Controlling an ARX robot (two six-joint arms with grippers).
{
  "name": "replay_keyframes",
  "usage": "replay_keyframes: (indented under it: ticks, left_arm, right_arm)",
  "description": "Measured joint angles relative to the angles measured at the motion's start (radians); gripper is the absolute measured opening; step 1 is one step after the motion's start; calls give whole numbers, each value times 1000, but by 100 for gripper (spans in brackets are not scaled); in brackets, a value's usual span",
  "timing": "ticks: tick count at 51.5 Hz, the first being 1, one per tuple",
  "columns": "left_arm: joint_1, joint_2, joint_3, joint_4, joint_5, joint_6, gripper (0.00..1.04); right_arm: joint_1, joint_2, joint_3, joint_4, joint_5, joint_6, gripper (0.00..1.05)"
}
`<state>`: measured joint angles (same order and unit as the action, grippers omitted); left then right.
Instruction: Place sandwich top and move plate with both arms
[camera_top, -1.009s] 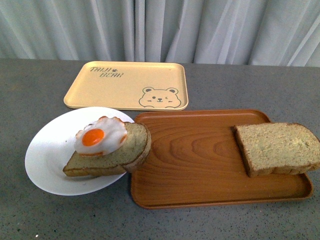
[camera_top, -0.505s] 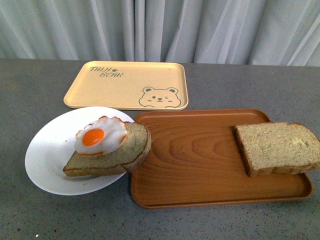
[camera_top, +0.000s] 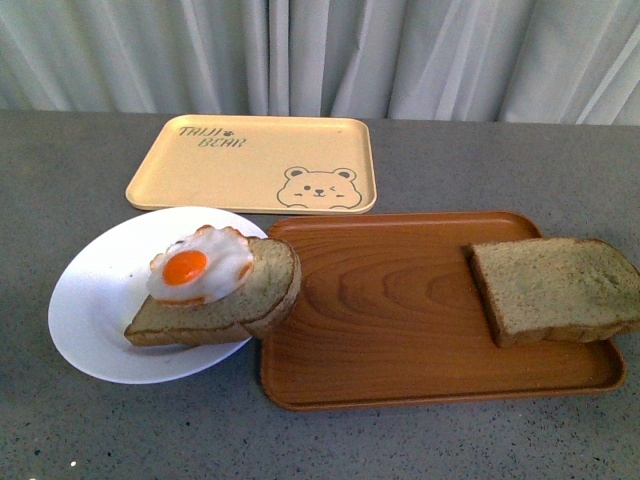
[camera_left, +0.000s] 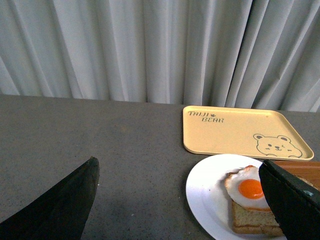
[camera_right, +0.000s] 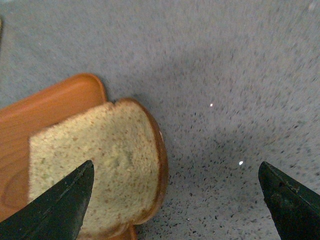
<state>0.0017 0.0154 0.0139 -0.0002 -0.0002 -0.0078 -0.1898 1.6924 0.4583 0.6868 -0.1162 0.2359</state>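
shifted slightly up the front view since a moment ago, layout unchanged: no grasp begun. with left tool (camera_left: 177, 166) and right tool (camera_right: 175, 167) both gaping wide, empty. bread slice (camera_top: 550, 288) on the wooden tray (camera_top: 380, 310), overhanging toward the tabletop's right edge; lengthwise along the front edge, rounded crust pointing right.

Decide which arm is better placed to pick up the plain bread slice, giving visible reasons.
Right. The right pincer hangs open partly over the sandwich top, which lies at the right end of the wooden tray. The left pincer is open near the plate instead.
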Motion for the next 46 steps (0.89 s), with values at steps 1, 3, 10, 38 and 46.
replay_keyframes:
  ticks: [1, 3, 10, 38, 46]
  left_arm:
    - [0, 0, 0, 0, 0, 0, 96]
    - [0, 0, 0, 0, 0, 0, 96]
    - [0, 0, 0, 0, 0, 0, 96]
    - [0, 0, 0, 0, 0, 0, 96]
    - [0, 0, 0, 0, 0, 0, 96]
  right_arm:
    - [-1, 28, 10, 5, -3, 8, 96]
    - [0, 61, 23, 7, -5, 25, 96]
    - [12, 156, 78, 21, -19, 91, 96]
    - [91, 289, 153, 55, -41, 262, 58]
    - [95, 199, 126, 37, -53, 278, 25]
